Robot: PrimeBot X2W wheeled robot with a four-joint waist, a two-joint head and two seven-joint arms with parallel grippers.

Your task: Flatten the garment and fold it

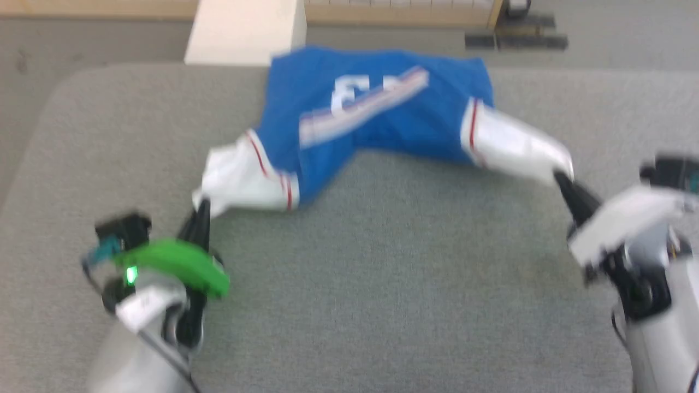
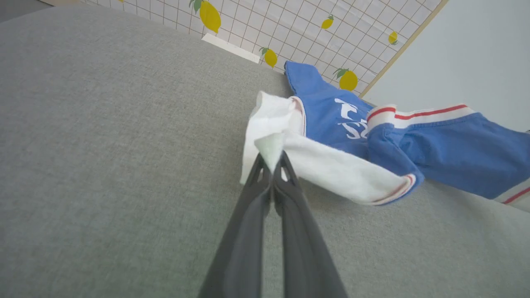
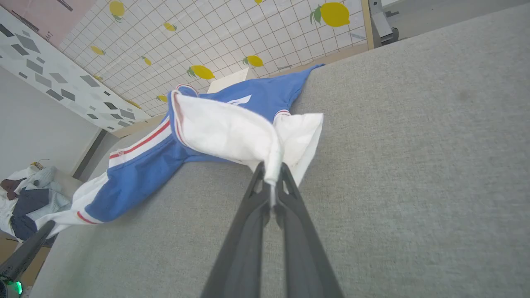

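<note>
The garment (image 1: 377,109), a bright blue T-shirt with white sleeves and red-striped trim, lies crumpled across the far half of the grey table (image 1: 382,284). My left gripper (image 1: 201,206) is shut on the tip of the white sleeve at the left; the left wrist view shows the cloth (image 2: 271,145) pinched between the dark fingers (image 2: 248,231). My right gripper (image 1: 560,177) is shut on the end of the other white sleeve (image 3: 232,132), which is drawn out toward the right. The blue body (image 3: 136,182) sags between the two sleeves, its white lettering partly folded under.
A pale box (image 1: 246,30) stands just beyond the table's far edge, near the shirt. A lemon-patterned tiled wall (image 3: 215,37) rises behind. A heap of other clothes (image 3: 25,198) lies off the table. The near half of the table is bare grey cloth.
</note>
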